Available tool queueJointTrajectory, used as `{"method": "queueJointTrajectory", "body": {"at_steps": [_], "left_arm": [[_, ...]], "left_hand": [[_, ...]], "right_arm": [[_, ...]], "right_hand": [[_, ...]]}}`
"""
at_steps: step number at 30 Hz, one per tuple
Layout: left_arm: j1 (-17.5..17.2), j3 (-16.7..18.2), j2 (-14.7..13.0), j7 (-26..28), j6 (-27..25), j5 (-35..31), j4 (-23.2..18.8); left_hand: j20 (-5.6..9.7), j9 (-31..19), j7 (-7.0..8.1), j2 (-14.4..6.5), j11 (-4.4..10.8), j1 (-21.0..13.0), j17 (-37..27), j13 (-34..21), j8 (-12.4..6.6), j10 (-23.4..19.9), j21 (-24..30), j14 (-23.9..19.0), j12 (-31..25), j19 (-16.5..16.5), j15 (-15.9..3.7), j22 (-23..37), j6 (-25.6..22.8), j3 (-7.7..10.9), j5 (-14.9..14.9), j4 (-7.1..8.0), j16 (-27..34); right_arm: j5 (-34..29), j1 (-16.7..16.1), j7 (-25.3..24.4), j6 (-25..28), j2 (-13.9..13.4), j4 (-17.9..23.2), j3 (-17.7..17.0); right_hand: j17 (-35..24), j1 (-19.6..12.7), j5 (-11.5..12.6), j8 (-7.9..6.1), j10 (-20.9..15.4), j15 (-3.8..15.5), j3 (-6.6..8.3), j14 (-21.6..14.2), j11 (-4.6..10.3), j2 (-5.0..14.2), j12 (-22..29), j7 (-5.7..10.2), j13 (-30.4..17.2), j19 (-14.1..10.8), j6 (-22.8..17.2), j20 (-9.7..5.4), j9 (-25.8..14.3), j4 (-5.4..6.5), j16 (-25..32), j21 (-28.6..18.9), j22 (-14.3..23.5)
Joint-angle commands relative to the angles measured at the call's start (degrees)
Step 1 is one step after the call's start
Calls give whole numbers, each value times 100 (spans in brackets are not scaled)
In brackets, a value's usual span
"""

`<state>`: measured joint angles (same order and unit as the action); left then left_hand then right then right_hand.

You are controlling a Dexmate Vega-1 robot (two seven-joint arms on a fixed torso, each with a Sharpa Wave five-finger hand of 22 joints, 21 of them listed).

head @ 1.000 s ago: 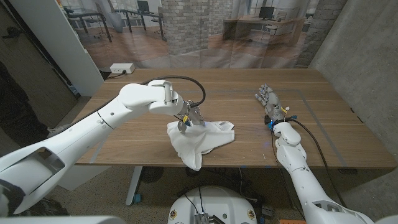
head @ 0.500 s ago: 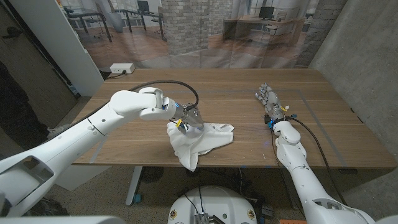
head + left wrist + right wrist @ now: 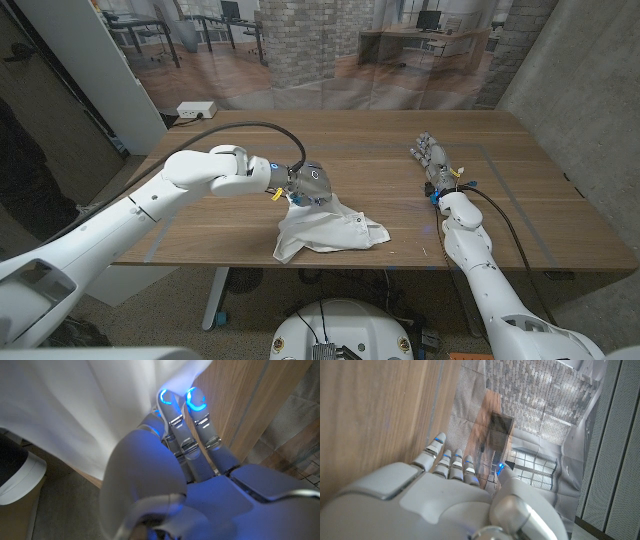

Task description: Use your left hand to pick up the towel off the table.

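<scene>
While gripping the towel (image 3: 325, 228) by its upper edge, left hand (image 3: 306, 186) closed on the cloth, fingers (image 3: 172, 415) bunching fabric for lift. Towel mostly draped on table (image 3: 380, 160), near front edge. Right hand (image 3: 431, 160) parked well apart, holding nothing, fingers extended.

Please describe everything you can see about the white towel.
The towel is plain white cloth, soft and creased, bunched rather than folded. The left hand grips its upper part, so it rises to a peak there. The rest spreads over the wooden table near the front edge, one corner reaching that edge. Nothing else touches it.
</scene>
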<state>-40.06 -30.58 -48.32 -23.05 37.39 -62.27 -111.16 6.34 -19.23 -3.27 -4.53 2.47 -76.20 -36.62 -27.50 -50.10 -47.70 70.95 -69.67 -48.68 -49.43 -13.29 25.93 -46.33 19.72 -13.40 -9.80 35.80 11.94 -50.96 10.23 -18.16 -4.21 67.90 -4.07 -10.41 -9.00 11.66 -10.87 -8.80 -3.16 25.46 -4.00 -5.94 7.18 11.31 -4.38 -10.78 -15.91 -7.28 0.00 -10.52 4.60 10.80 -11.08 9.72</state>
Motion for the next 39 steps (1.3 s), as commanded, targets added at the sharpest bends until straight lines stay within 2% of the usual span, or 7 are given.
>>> {"method": "queueJointTrajectory", "body": {"at_steps": [1,10,19,39], "left_arm": [[-240,268,155,725,-385,258,176],[-370,439,302,1186,-819,376,165],[-436,578,445,1210,-1101,878,178],[-466,754,546,1601,-1124,1199,107]], "left_hand": [[376,96,-36,70,172,-76,-45,-19,34,-342,102,-168,73,-71,5,-68,-189,250,-44,-9,-9],[375,282,-16,223,258,2,-87,-45,88,-583,274,-327,164,-74,7,-204,-414,346,-93,17,-55],[370,398,-29,313,249,41,-121,-77,138,-681,399,-423,259,-46,7,-306,-502,427,-152,14,-96],[366,547,-44,443,235,104,-209,-169,210,-836,643,-550,439,31,10,-512,-605,586,-304,15,-179]], "right_arm": [[-23,51,-5,-27,-12,-27,17],[-19,55,-2,-34,-11,-18,18],[-13,23,-3,-57,-17,25,6],[-4,-118,-22,-61,-28,226,-20]], "right_hand": [[-10,34,32,-31,-54,9,16,-41,4,-20,3,16,-17,-40,-16,18,-32,16,8,-42,28],[-10,34,33,-31,-51,10,17,-43,6,-22,1,6,-17,-40,-18,17,-32,15,8,-41,28],[-10,34,34,-28,-54,9,20,-42,6,-23,0,9,-17,-42,-13,13,-32,13,6,-40,28],[-11,38,35,-29,-57,9,21,-46,2,-30,-1,7,-17,-46,-18,7,-32,11,6,-39,28]]}}
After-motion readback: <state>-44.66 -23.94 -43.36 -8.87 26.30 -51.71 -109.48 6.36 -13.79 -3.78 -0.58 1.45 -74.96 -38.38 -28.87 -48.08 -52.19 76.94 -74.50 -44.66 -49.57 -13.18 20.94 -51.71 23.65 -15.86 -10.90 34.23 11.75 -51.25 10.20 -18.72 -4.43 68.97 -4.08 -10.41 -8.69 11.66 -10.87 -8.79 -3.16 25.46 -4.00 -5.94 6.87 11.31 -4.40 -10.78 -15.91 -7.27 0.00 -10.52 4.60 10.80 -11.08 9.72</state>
